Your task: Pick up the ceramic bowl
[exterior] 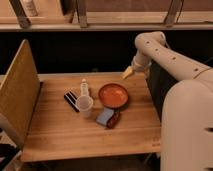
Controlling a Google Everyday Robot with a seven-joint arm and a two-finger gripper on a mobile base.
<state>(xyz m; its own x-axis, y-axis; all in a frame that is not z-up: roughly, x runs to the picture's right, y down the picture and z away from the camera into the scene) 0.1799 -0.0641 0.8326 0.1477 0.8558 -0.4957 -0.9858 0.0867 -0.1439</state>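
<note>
Beyond the bowl, to its right, the gripper hangs above the table, clear of everything; it is spread open. It probably waits there to descend on the bowl's rim. The bowl sits upright, with a cup just to its left.

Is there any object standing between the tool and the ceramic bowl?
Nothing visible does. The tool hangs over the far right part of the table; the ceramic bowl sits nearer the camera and leftward, only bare wood between them. The plastic cup and blue sponge lie on the bowl's other sides.
</note>
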